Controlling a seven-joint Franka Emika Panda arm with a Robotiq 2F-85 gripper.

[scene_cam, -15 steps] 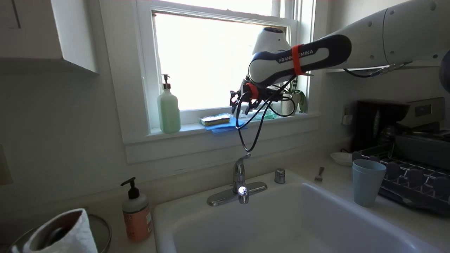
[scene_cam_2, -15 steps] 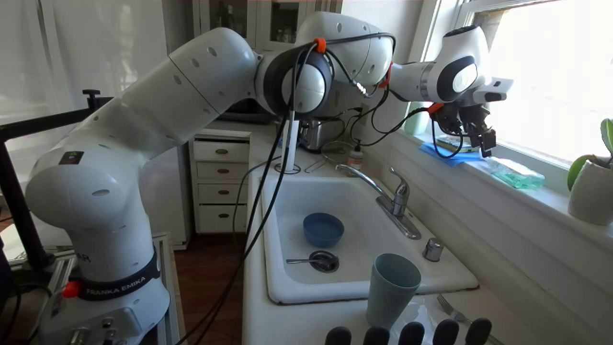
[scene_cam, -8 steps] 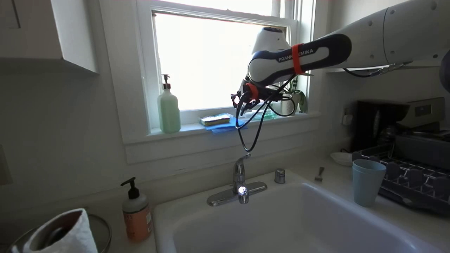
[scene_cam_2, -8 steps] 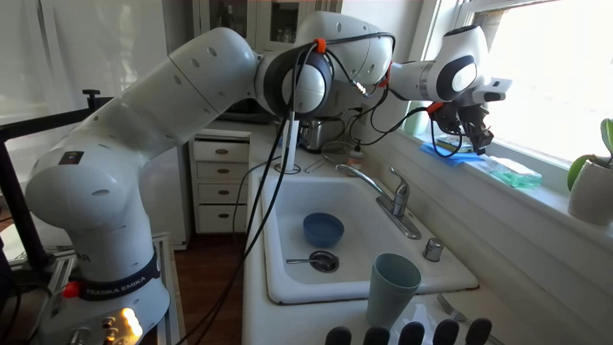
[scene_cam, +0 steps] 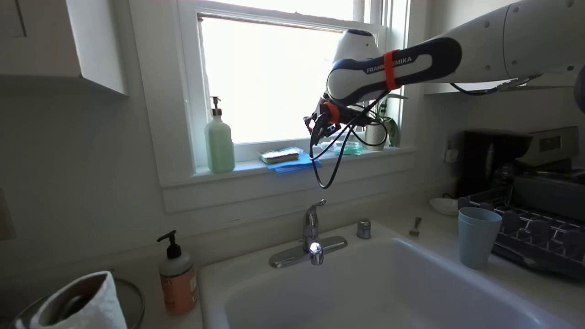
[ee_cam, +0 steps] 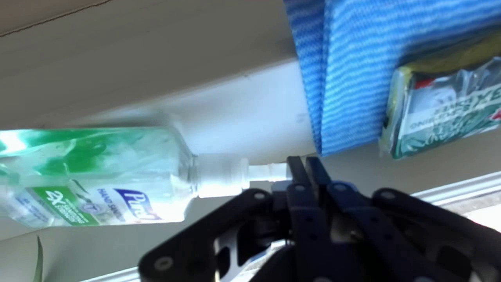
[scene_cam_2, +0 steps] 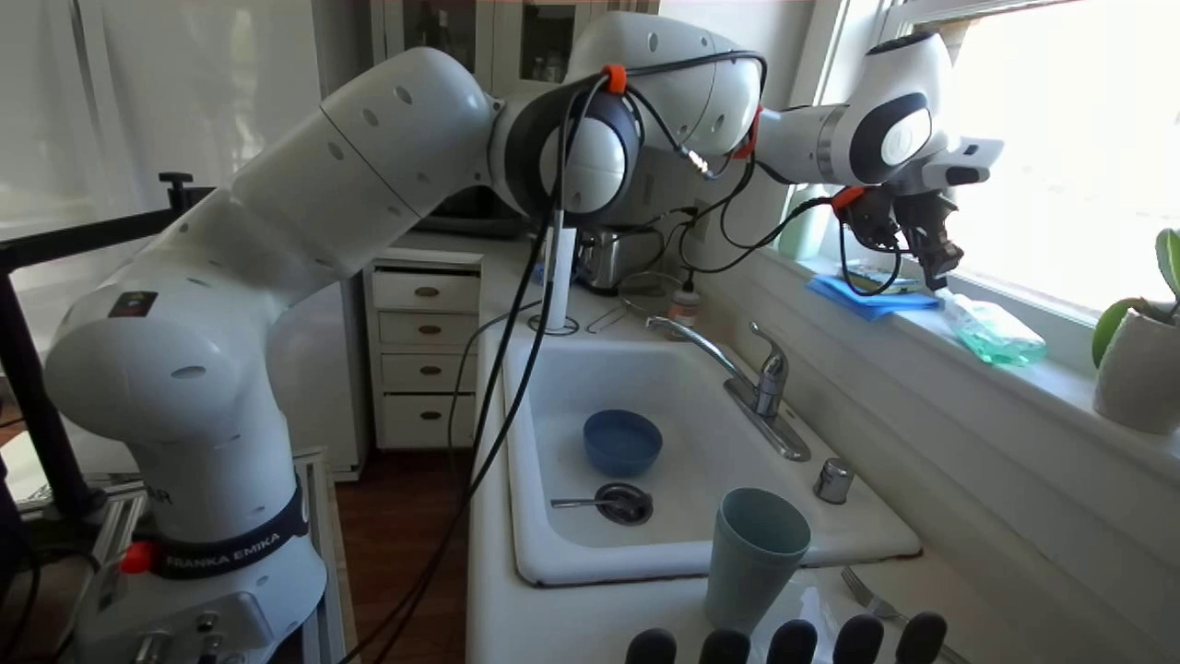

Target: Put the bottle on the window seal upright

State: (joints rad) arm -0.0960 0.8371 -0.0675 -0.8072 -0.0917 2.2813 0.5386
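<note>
The bottle is clear with green liquid and a white collar and pump stem. It lies on its side along the window seal, its base pointing towards the plant. In the wrist view the stem runs up against the fingers of my gripper, which are pressed nearly together; the very tip of the pump is hidden behind them. An exterior view has the bottle with its neck end at my fingertips, seemingly raised a little, base still on the ledge. My gripper appears shut on that pump end.
A blue cloth with a packaged sponge lies beside the fingers. A tall green pump dispenser and a potted plant stand farther along the ledge. Window glass is close behind; the faucet is below, and cables hang from the wrist.
The fingers have come together from apart. Over the last half second the arm has risen and shifted slightly right in both exterior views, and the bottle's neck end appears to have moved up with it.
</note>
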